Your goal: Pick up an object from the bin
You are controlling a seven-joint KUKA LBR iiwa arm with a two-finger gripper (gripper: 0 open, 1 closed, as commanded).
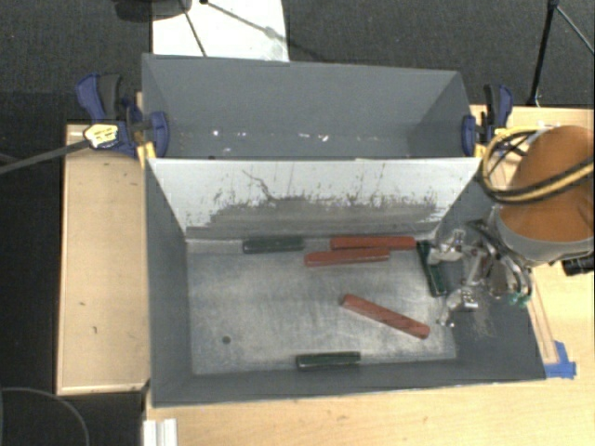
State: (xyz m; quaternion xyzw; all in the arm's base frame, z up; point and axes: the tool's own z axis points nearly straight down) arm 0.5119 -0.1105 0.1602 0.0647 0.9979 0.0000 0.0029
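Grey metal all round as we start at the left wall of the bin (pixel 167 277), bare floor below it; moving in, a dark green bar (pixel 272 245) lies flat at the foot of the back wall, and a second dark bar (pixel 327 361) lies along the front edge, well apart from it. Across to the middle now: two red-brown bars (pixel 358 251) lie side by side against the back wall, touching or nearly so, and below them a slanted red-brown bar (pixel 385 316) lies alone on the floor, its right end pointing at the right wall. And there, low by that wall, is the gripper (pixel 451 284), with a short dark green piece (pixel 434 272) lying front to back right against its left side, the likeliest target; whether the tool is clenched on it or released, I cannot tell. The risks, as I judge them: that piece is narrow, so a grip that is off-centre could tip it or let it slide out on the lift; the wall is close, so the tool could scrape it; and the slanted bar's near end could get nudged
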